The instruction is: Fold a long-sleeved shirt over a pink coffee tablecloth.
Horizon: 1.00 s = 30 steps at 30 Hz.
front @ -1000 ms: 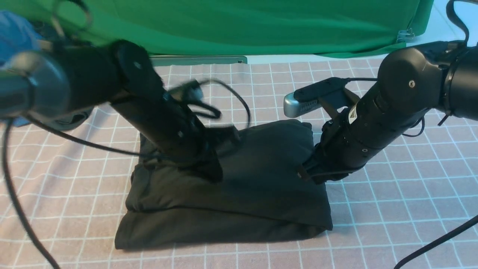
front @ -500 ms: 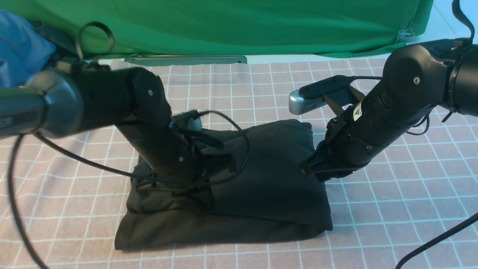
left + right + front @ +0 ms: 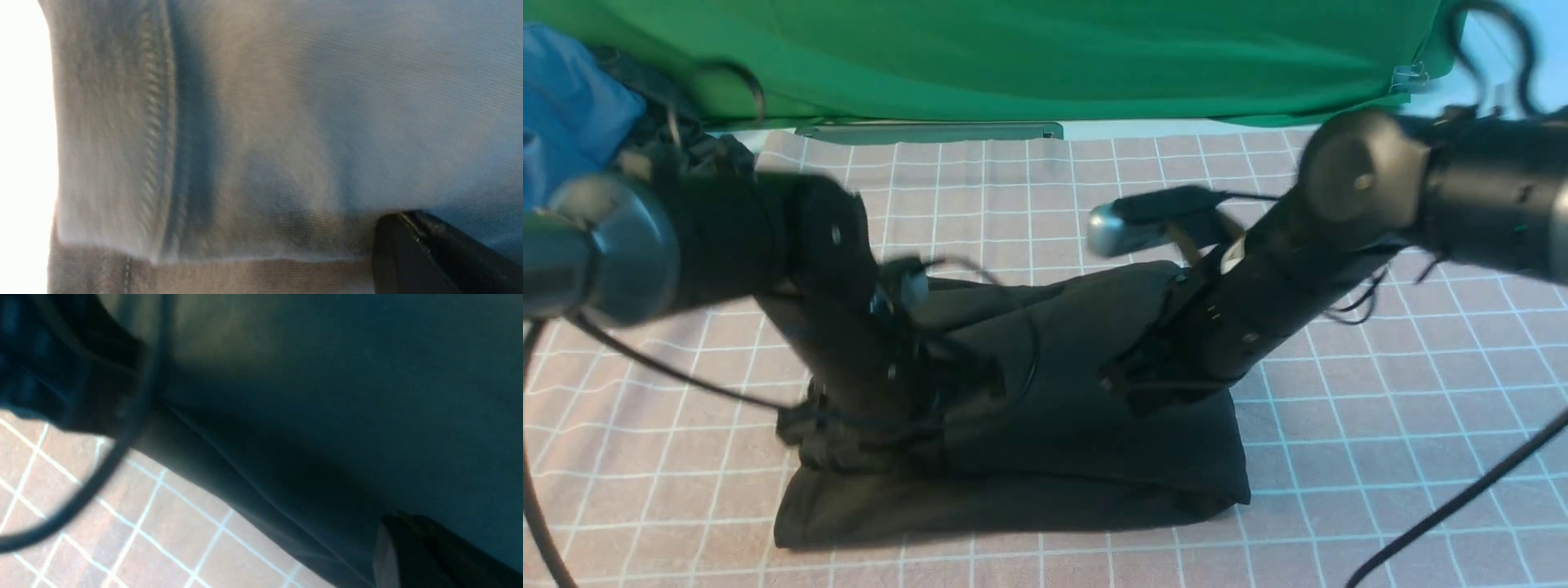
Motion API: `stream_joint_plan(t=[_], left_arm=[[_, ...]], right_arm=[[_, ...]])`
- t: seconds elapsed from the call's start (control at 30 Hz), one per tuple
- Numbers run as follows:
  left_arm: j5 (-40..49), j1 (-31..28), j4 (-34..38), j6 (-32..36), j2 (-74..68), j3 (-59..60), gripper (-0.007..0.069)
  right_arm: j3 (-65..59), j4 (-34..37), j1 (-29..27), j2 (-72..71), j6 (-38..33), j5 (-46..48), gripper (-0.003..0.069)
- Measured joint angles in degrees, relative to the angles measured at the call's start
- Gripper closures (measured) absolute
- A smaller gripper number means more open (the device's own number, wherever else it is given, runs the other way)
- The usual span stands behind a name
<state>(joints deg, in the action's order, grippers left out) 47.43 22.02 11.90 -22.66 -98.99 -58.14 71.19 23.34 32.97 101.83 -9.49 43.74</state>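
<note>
From the front, the long-sleeved shirt (image 3: 1086,425) lies folded in a thick black bundle in the middle of the pink coffee tablecloth (image 3: 1380,457). The left gripper (image 3: 890,425) is down on the left side of the bundle. The right gripper (image 3: 1131,380) is above the shirt's right half, a bit farther back. Both are squeezed closed, but it is black on black, so I cannot tell if they pinch any cloth. A green cloth (image 3: 1054,57) hangs at the far side, and a blue garment (image 3: 564,106) sits at the far left. In the left wrist view, soft cloth fills almost everything and looks pale and washed out. A stitched seam (image 3: 157,134) runs across it, and one dark left fingertip (image 3: 412,257) touches the cloth. In the right wrist view, the dark shirt lies on the pink squares. A blurry black cable (image 3: 122,457) loops in front, and the right fingertip (image 3: 412,551) is held above the shirt.
</note>
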Motion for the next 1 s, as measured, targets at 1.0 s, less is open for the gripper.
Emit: stream_joint_plan(t=[1.0], left_arm=[[-2.01,-6.26,-4.07,-2.67,8.03,8.79,0.0612]], right_arm=[[6.05,-0.56,2.22,11.5,0.19,6.02,0.0622]])
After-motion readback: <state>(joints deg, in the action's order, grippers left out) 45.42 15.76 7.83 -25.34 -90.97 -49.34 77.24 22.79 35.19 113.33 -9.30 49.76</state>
